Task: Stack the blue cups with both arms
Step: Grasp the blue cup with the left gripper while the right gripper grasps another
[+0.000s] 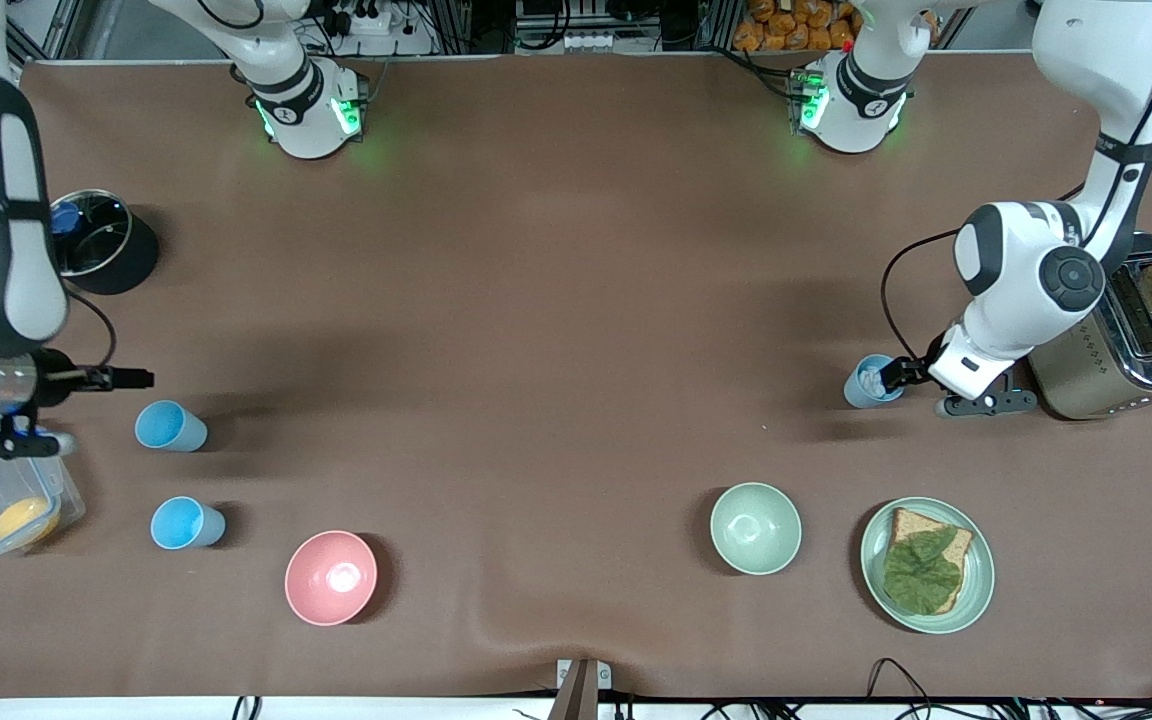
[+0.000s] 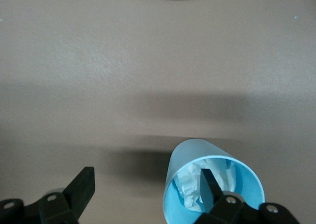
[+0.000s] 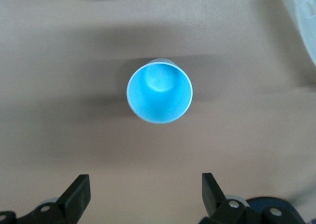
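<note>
While my left gripper (image 2: 143, 194) straddles the grey-blue cup's (image 1: 871, 381) rim beside the toaster (image 1: 1121, 350), fingers apart, my right gripper (image 3: 143, 197) hangs spread near a sky-blue cup (image 3: 159, 91).

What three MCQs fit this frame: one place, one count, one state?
1. Where is the paper-filled cup? A beside the toaster B at the right arm's end C mid-table
2. How many blue cups? A two B three C four
3. The right gripper is: A shut on a cup B open, empty C shut, empty
Answers: A, it stands by the toaster; the left gripper has one finger inside it. B, two at the right arm's end, one by the toaster. B, fingers spread above the table near a cup.
</note>
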`<state>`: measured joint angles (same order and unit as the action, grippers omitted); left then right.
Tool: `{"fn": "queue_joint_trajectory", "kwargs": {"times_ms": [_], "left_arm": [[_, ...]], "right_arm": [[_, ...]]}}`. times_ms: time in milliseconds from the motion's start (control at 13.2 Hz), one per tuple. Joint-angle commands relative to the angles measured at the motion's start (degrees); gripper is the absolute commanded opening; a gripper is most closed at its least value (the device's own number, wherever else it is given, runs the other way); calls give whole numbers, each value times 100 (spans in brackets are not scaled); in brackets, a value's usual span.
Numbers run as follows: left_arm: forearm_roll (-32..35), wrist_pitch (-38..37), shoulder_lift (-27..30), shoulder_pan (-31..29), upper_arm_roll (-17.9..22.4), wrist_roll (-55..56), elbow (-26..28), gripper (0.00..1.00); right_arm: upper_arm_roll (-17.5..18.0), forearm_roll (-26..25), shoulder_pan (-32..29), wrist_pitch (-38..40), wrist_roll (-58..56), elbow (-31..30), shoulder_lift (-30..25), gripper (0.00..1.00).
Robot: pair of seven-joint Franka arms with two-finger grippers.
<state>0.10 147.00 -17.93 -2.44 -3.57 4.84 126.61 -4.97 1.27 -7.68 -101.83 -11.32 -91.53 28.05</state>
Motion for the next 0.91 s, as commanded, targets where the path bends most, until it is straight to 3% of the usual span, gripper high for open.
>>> {"fn": "queue_joint_trajectory", "kwargs": {"times_ms": [0, 152, 530, 833], "left_arm": [[113, 83, -88, 24, -39, 17, 4, 43], [113, 83, -185, 85, -47, 17, -23, 0], [43, 66, -334, 384, -127, 210, -215, 0], [43, -206, -334, 1278, -135, 1419, -689, 0]], "right_arm": [[40, -13, -84, -47, -81, 284, 376, 100], [40, -4, -189, -100, -404, 354, 517, 100], [40, 22, -198, -864, -493, 399, 921, 100], [40, 22, -242, -1304, -924, 390, 1018, 100]]}}
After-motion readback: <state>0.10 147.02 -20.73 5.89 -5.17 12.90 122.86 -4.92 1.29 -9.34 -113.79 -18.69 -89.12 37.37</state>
